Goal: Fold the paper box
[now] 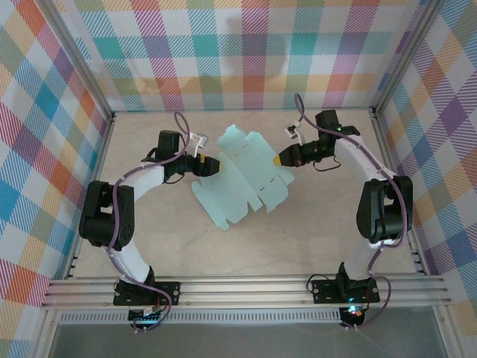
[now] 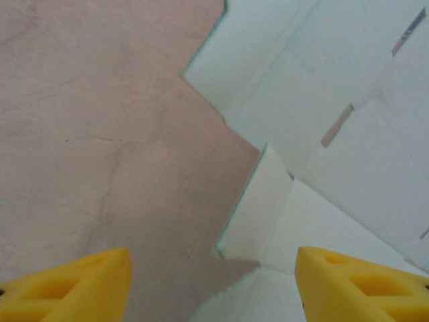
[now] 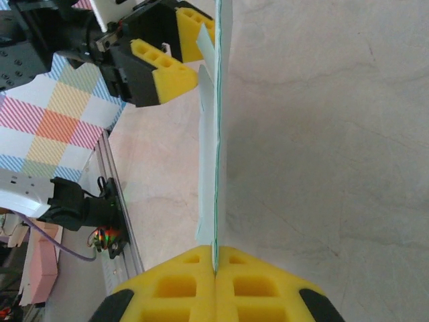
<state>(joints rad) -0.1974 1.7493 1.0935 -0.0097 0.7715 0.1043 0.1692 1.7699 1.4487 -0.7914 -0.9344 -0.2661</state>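
Mid-table, paper box [image 1: 242, 179] edge pinched between right gripper [image 3: 215, 260] pads; left gripper [image 2: 213, 282] spread apart, flap just ahead between its fingers.

Top external: fixed, high over the near edge of the tabletop [image 1: 298, 239], tilted down toward the far edge. Wide, all four edges in frame.
Left wrist: very close, looks past the left tool [image 2: 213, 258] down onto the tabletop and the paper box [image 2: 348, 80].
Right wrist: close, sights past the right tool [image 3: 214, 258] across the tabletop toward its left edge, with the card edge-on.
Shared: paper box in all three views. Right wrist view also catches the left tool.
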